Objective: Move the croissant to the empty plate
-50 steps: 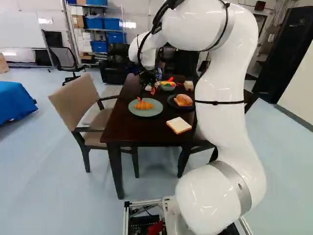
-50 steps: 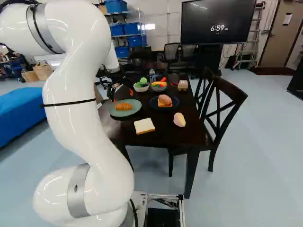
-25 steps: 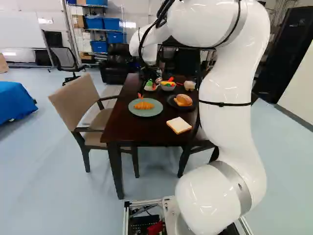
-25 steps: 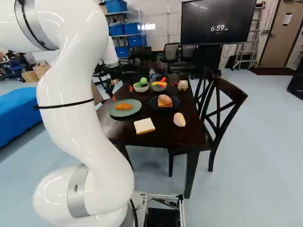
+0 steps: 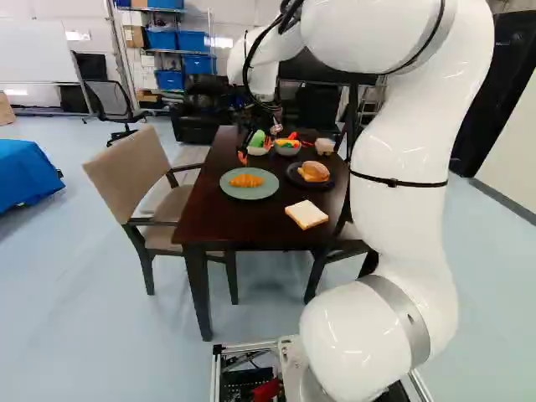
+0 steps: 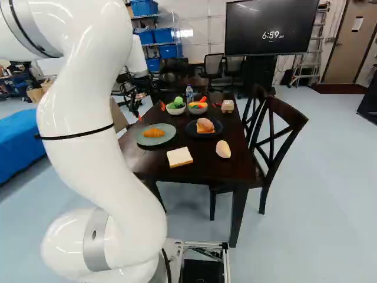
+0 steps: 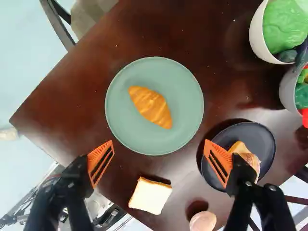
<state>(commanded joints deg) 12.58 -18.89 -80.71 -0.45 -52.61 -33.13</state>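
Dark table (image 7: 62, 86) in a lab-type room, chair (image 5: 134, 176) on the left side. Landmark for everything below: green plate (image 7: 187, 103).

Croissant (image 7: 150, 107) sits flat near the middle of it, nothing touching it. Reads as placed; I'd call the task effectively done, only the retreat left.

Gripper (image 7: 159, 142): fingers wide apart, nothing between them, raised clear of the green plate, which lies ahead of the fingertips.

Dark plate (image 7: 246, 131), loaded with food (image 7: 252, 161), is just right of the green plate seen from base. Bread slice (image 7: 150, 196) is on its base side, a bit right, straight on the wood. Pale rounded item (image 7: 202, 221) further out that way. Two bowls of vegetables, white bowl (image 7: 256, 36) and grey bowl (image 7: 287, 91), beyond it and to the right; bottle (image 6: 189, 94) behind those.

For the retreat: back off up and away from the green plate, wrist level, no sideways sweep low down. Keep the fingers spread until well away; closing near the croissant could nudge it. Watch the bowls and the loaded plate, a low swing right might clip them. Smooth speed, then park. No regrasp, position's fine.
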